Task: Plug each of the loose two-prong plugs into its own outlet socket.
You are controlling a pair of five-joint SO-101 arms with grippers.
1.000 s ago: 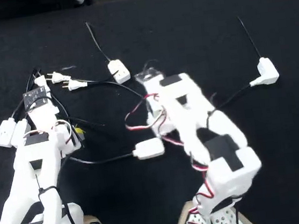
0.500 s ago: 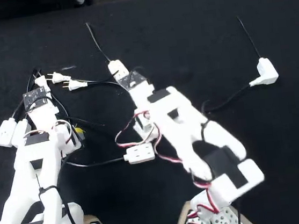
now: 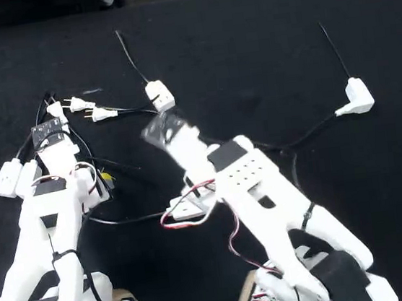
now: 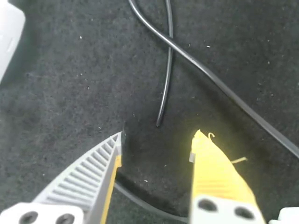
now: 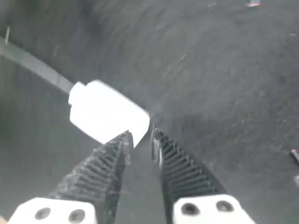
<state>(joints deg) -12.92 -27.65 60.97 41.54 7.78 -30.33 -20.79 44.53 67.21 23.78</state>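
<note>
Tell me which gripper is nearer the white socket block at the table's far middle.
Right. The right gripper sits well short of the socket block; the left gripper is well off to its left, over black cables.

In the high view the right arm (image 3: 263, 187) covers part of a white socket block (image 3: 185, 211). In the left wrist view a white casing (image 4: 7, 32) and two black cables (image 4: 170, 44) run off the edge.

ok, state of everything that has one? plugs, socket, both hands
White two-prong plugs: both loose on the black cloth, unplugged.
White square outlet socket: nothing plugged in.
Left hand: open, empty.
Right hand: slightly open, empty, tips by that socket.
</note>
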